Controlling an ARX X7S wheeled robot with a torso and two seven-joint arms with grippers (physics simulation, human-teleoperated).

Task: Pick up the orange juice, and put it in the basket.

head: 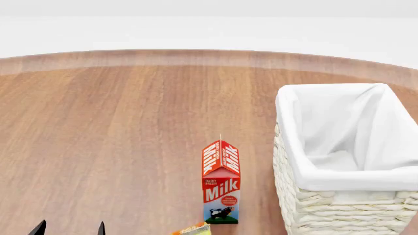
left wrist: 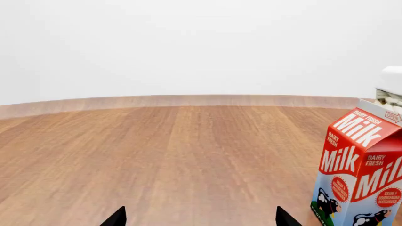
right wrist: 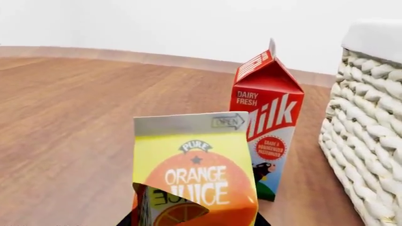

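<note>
The orange juice (right wrist: 197, 174), a yellow and orange carton with "ORANGE JUICE" lettering, fills the near part of the right wrist view. My right gripper (right wrist: 195, 220) is shut on it, a dark finger pressed against each side of its lower part. In the head view only the orange juice top (head: 193, 229) shows, at the bottom edge, and the right gripper is out of view. The basket (head: 339, 178), cream wicker with a white cloth lining, stands at the right and holds nothing. My left gripper (head: 70, 228) (left wrist: 201, 217) is open over bare wood at the lower left.
A red and white Milk carton (head: 222, 183) (right wrist: 267, 117) (left wrist: 361, 174) stands upright just beyond the juice, left of the basket. The basket wall (right wrist: 370, 127) is close on that side. The wooden table (head: 130, 127) stretches back to its curved far edge.
</note>
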